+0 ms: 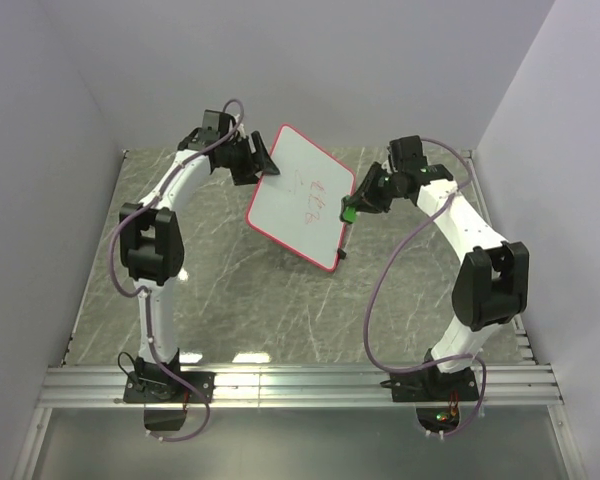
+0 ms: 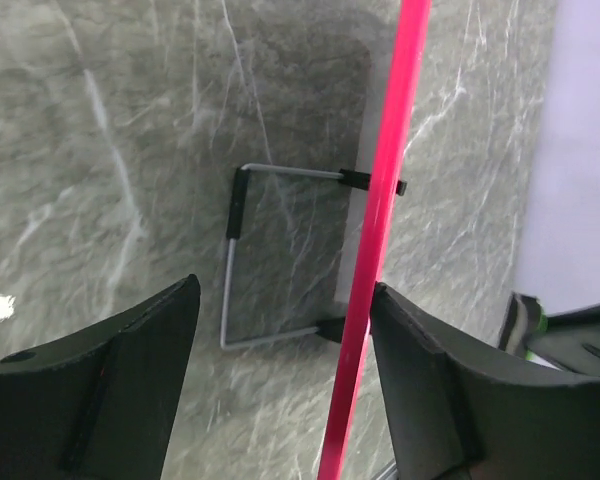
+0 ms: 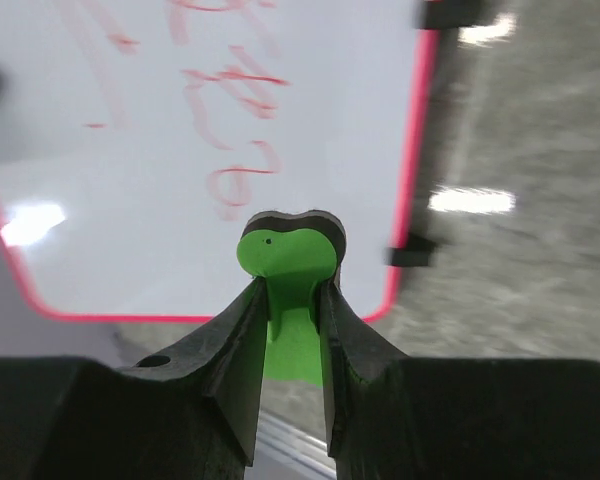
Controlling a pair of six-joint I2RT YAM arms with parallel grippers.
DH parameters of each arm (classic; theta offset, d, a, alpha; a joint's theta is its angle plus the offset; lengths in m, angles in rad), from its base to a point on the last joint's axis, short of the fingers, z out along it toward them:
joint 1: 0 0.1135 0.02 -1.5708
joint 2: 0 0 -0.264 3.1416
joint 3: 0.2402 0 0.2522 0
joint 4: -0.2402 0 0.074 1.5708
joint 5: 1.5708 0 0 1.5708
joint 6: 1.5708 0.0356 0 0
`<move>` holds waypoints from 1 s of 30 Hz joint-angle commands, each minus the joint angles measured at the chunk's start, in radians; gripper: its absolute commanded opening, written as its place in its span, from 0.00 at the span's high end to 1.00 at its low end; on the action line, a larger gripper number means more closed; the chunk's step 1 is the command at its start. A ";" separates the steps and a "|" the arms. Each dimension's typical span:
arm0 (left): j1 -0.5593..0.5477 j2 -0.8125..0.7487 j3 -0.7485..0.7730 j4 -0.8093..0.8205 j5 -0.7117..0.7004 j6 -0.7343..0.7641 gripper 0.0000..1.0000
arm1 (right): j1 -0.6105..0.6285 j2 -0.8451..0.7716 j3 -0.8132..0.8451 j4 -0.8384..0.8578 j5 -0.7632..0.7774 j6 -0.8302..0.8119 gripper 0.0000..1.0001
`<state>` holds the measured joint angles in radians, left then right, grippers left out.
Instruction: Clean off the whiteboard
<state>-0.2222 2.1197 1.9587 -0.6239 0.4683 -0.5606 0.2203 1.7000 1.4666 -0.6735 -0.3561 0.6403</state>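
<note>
On grey marbled counter (image 1: 230,290), tilted white red-rimmed whiteboard (image 1: 302,190) with red scribbles (image 1: 318,200), left tool (image 2: 283,292) spread astride its rim, right tool (image 3: 291,290) clamping small green eraser (image 3: 287,250).

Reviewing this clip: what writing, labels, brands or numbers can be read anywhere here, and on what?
Red marker scribbles on the whiteboard: loose, blurred strokes, not readable as any word or number.
Green eraser: no print visible.
Nothing else in view carries legible text.
</note>
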 commanded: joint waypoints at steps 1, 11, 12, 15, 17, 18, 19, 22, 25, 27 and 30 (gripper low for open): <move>-0.006 0.025 0.045 0.105 0.104 -0.038 0.26 | 0.014 -0.019 0.047 0.169 -0.188 0.090 1.00; -0.040 0.010 -0.050 0.121 0.130 0.011 0.91 | 0.111 0.269 0.392 0.246 -0.248 0.165 1.00; -0.042 0.003 -0.060 0.112 0.116 0.017 1.00 | 0.122 0.294 0.429 0.229 -0.244 0.165 1.00; -0.045 -0.013 -0.093 0.107 0.116 0.033 1.00 | 0.165 0.361 0.518 0.192 -0.212 0.165 1.00; -0.048 -0.020 -0.099 0.095 0.118 0.044 1.00 | 0.186 0.388 0.534 0.196 -0.196 0.170 1.00; -0.048 -0.021 -0.100 0.092 0.116 0.048 1.00 | 0.200 0.395 0.537 0.193 -0.189 0.168 1.00; -0.048 -0.021 -0.101 0.084 0.116 0.050 1.00 | 0.206 0.403 0.538 0.190 -0.179 0.168 1.00; -0.049 -0.021 -0.092 0.064 0.116 0.056 1.00 | 0.212 0.431 0.534 0.187 -0.141 0.180 1.00; -0.049 -0.021 -0.087 0.058 0.122 0.057 0.99 | 0.215 0.464 0.570 0.105 -0.048 0.162 1.00; -0.051 -0.021 -0.086 0.055 0.119 0.059 1.00 | 0.220 0.487 0.598 0.029 0.020 0.148 1.00; -0.051 -0.018 -0.078 0.050 0.119 0.064 1.00 | 0.226 0.466 0.546 0.006 0.098 0.137 1.00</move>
<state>-0.2577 2.1193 1.8851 -0.4732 0.6434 -0.6128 0.4362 2.1590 2.0232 -0.5842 -0.3878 0.8028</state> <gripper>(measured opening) 0.087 0.303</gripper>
